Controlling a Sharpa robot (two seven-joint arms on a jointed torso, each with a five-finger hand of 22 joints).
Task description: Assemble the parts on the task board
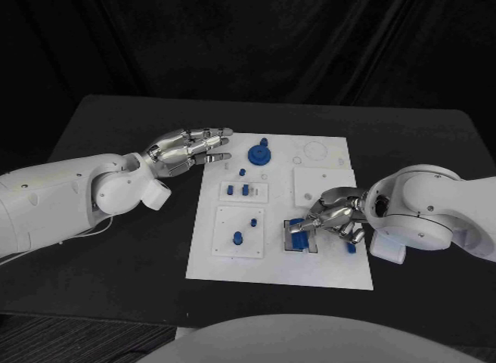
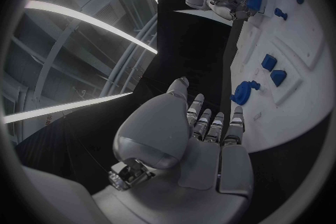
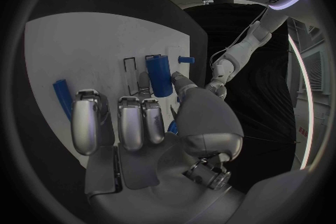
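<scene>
Right robot hand (image 1: pixel 333 215) down low over the near right side of the task board (image 1: pixel 314 272), fingers bent down by a blue tube part (image 3: pixel 161 75). Thumb right next to the tube. Cannot tell if the tube is truly held or just touched. Tube lying at a dark frame slot on the board, with a thin blue bar (image 3: pixel 61 95) close by.

Go slow here. Line the tube up with the slot first, then push straight down, not at a slant. Keep the grip soft, so the tube does not pop out and roll. Watch that the other fingers do not bump the thin bar.

Left robot hand (image 1: pixel 188 147) let go and flat, holding nothing, just beside the far left edge of the board, near a blue round part (image 1: pixel 259 155). Keep it off the board, or use it to hold the board firm on the worktop (image 1: pixel 117 121) if the board slides.
</scene>
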